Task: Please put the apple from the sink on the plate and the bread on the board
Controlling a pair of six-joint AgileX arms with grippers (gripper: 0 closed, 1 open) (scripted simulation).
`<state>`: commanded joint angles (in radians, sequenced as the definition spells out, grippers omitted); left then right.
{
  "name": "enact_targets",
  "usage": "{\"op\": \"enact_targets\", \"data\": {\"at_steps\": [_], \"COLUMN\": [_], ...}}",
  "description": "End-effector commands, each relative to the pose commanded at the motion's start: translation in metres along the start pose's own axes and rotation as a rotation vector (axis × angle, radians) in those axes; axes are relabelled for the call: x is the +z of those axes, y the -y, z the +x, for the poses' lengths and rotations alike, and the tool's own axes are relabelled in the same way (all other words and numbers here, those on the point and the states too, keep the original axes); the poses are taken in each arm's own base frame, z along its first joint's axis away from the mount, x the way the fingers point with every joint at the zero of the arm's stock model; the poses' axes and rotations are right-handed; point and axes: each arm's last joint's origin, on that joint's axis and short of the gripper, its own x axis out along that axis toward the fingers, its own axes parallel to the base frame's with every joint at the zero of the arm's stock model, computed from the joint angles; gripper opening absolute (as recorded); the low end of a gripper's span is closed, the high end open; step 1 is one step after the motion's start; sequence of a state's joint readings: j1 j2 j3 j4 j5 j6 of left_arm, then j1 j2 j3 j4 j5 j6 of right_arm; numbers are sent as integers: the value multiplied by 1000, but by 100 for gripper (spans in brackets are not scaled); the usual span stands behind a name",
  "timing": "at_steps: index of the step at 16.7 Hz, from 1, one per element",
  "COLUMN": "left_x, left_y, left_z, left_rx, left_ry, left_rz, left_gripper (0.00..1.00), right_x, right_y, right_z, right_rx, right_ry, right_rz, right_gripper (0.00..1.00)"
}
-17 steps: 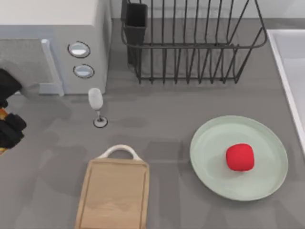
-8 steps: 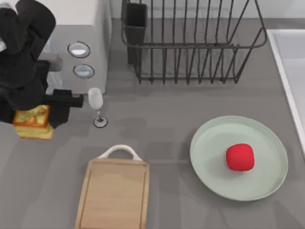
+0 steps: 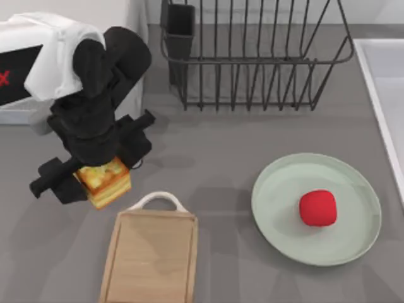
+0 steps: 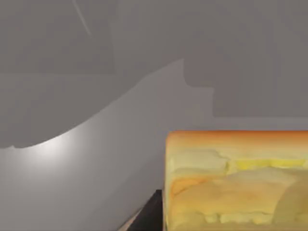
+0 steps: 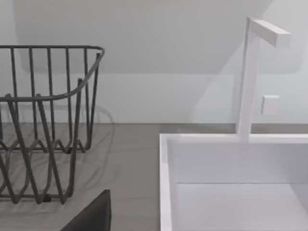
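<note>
Since half a second ago we've swung our left gripper [image 3: 95,177] rightward, off the table's left edge and toward the board [image 3: 150,257]. It's clamped on the bread [image 3: 105,182], which hangs in the air just past the board's white handle, up and to its left, not over the wood yet. Apple [image 3: 317,207] sits on the plate [image 3: 278,208] at right, same as before. Sink [image 5: 231,183] shows in our right wrist view, beside the rack [image 5: 43,120]; can't tell that gripper's state.
</note>
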<state>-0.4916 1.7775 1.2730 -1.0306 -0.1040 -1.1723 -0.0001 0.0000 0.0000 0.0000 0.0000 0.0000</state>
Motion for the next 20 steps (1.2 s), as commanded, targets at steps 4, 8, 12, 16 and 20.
{"op": "enact_targets", "data": {"at_steps": [4,8,12,16,20], "left_x": [-28,-50,-63,-69,-70], "left_y": [9,13,12,10,10], "left_z": [6,8,6,3,2], "left_rx": [20,41,49,46,45], "left_ry": [-26,-52,-76,-93,-97], "left_rz": [-321,-576,-755,-849,-866], "left_gripper": [0,0,0,0,0], "right_x": [0,0,0,0,0], "right_y": [0,0,0,0,0], "right_z": [0,0,0,0,0], "right_rx": [0,0,0,0,0], "right_ry": [0,0,0,0,0], "right_rz": [0,0,0,0,0], "right_gripper": [100,100,100,100,100]}}
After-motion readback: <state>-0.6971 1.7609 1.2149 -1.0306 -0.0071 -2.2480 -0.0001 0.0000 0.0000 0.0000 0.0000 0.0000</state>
